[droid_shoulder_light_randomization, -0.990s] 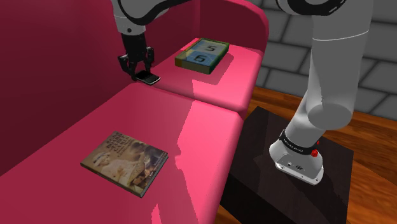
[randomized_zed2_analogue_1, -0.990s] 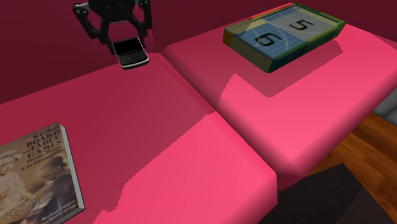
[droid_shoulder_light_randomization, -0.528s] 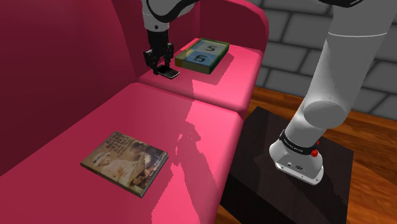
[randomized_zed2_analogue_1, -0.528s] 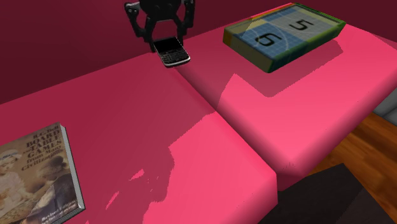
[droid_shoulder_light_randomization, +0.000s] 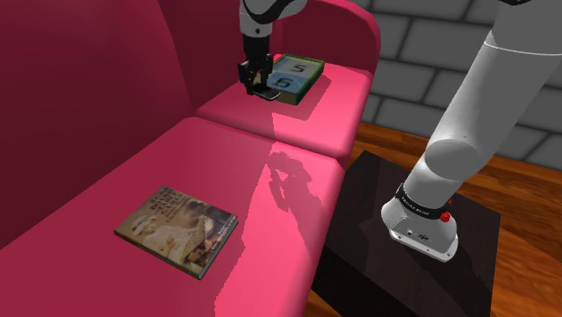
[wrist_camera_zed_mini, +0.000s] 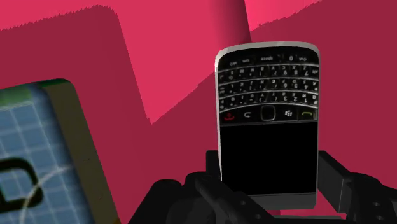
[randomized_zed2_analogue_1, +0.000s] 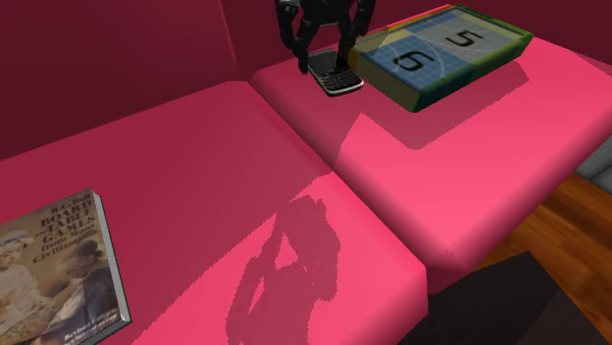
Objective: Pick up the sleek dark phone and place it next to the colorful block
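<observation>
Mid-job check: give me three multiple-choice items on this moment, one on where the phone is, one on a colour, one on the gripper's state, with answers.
1. Where is the phone?
A. On top of the block
B. Just beside the block
C. Tucked under the block

2. What colour is the sofa?
A. Pink
B. Grey
C. Green

3. What state is the gripper in?
A. Open, clear of the phone
B. Shut on nothing
C. Shut on the phone

Answers: 1 B, the second exterior view shows the phone at the block's edge. 2 A, the seat and back are pink. 3 C, in the wrist view the fingers clasp the phone's sides.
</observation>
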